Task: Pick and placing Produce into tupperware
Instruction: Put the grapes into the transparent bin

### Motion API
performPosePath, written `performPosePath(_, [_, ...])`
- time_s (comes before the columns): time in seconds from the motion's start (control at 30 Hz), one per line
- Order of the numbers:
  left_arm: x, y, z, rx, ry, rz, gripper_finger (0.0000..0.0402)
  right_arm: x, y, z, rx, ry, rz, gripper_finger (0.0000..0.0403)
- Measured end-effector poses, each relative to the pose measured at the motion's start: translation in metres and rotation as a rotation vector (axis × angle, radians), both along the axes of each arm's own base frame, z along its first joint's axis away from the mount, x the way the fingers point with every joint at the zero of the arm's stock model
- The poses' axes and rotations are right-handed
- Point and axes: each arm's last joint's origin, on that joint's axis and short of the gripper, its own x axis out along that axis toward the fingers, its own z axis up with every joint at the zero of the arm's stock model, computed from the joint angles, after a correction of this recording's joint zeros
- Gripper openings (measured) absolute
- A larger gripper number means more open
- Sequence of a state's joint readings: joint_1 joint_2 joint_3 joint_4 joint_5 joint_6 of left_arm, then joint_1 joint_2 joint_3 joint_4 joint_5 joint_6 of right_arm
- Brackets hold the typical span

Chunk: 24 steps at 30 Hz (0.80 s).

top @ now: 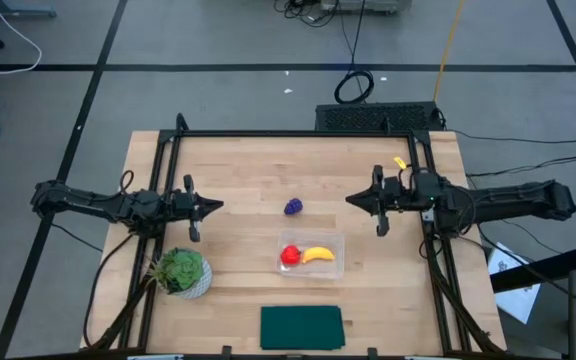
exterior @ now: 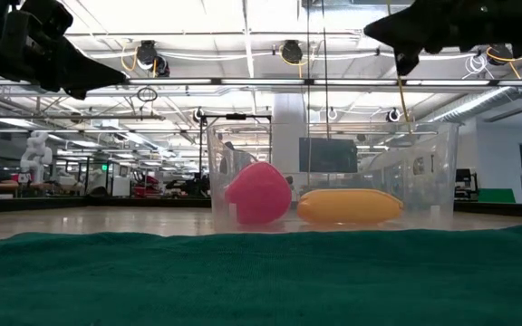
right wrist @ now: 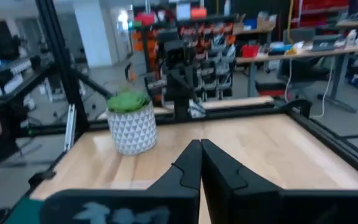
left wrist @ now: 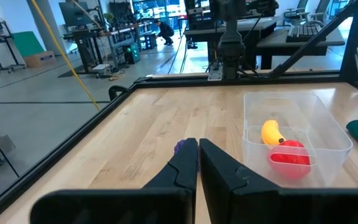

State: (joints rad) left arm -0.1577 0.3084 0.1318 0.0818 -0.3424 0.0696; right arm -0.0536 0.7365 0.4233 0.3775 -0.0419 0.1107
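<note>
- the clear tupperware [top: 313,266] sits on the wooden table [top: 238,170], right of centre and toward the front edge.
- inside it the red fruit [top: 290,256] lies just beside the yellow banana [top: 318,255]; from table level they rest side by side on the tub's floor.
- the purple grape bunch [top: 294,207] lies alone on the bare wood, behind the tub and between the two arms.
- the left gripper [top: 218,206] hangs over the table's left side with its fingers pressed together, holding nothing.
- the right gripper [top: 350,199] hangs over the right side, pointing inward, its fingers likewise closed and empty.
- a leafy plant in a white pot [top: 181,272] stands at the front left.
- a dark green cloth [top: 301,327] lies flat at the front edge, just in front of the tub.
</note>
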Motion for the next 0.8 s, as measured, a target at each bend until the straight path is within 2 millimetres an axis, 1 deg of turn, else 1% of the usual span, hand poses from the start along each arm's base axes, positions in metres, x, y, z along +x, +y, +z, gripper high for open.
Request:
performPosePath(0.13, [0.0, 0.0, 0.0, 0.003, 0.0, 0.003, 0.0021, -0.007, -0.002, -0.015, 0.007, -0.031, -0.074, 0.0])
performPosePath(0.37, [0.0, 0.0, 0.0, 0.005, 0.001, 0.004, 0.0021, -0.014, -0.001, -0.032, 0.005, -0.006, -0.043, 0.0])
performPosePath(0.6, [0.0, 0.0, 0.0, 0.005, 0.001, 0.005, 0.0021, -0.023, 0.0, -0.022, 0.002, -0.083, -0.033, 0.0])
performPosePath(0.8, [0.0, 0.0, 0.0, 0.005, 0.0, 0.005, 0.0021, -0.027, 0.004, -0.019, -0.036, -0.112, 0.086, 0.0])
